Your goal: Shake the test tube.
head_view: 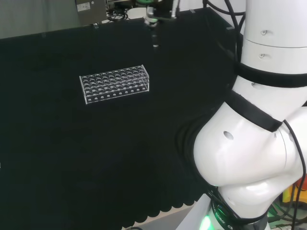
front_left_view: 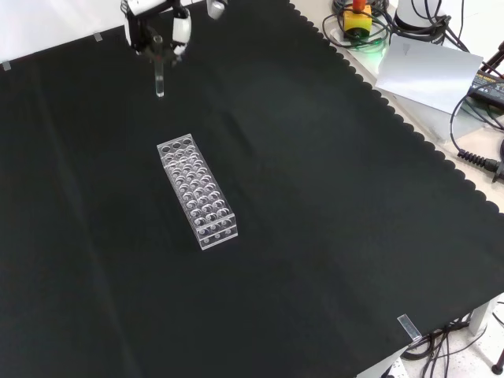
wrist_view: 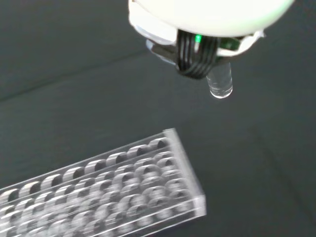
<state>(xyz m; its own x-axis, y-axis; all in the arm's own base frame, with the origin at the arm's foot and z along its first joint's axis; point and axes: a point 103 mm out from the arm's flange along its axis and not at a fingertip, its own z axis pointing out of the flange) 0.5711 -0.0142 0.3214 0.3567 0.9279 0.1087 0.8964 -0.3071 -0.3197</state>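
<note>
From the front view I have the hand (front_left_view: 157, 31) up at the top left of the picture, above the far part of the black-clothed tabletop (front_left_view: 331, 205). Its dark fingers (front_left_view: 143, 38) are curled in around the upper end of the test tube (front_left_view: 160, 77), so it is clamped on the tube. The tube hangs straight down from the hand, upright, with its rounded lower end clear of the cloth as far as I can judge. I cannot tell whether anything is inside it.

In the wrist view the hand (wrist_view: 197, 19) shows as a blurred white body with black strands running down from it, and the tube's clear rounded tip (wrist_view: 220, 85) pokes out just beside those strands. A small green light glows among them.

The clear test tube rack (front_left_view: 197, 192) lies on the cloth near the middle of the front view, lower in the picture than the tube and apart from it, its long side running diagonally. Its rows of holes look unfilled to me. In the head view the same rack (head_view: 115, 84) sits left of centre, and I can make out the tube (head_view: 155, 37) as a thin pale streak near the top, beyond the rack and to its right. The arm's white links (head_view: 254, 143) stand large at the right of that view.
</note>
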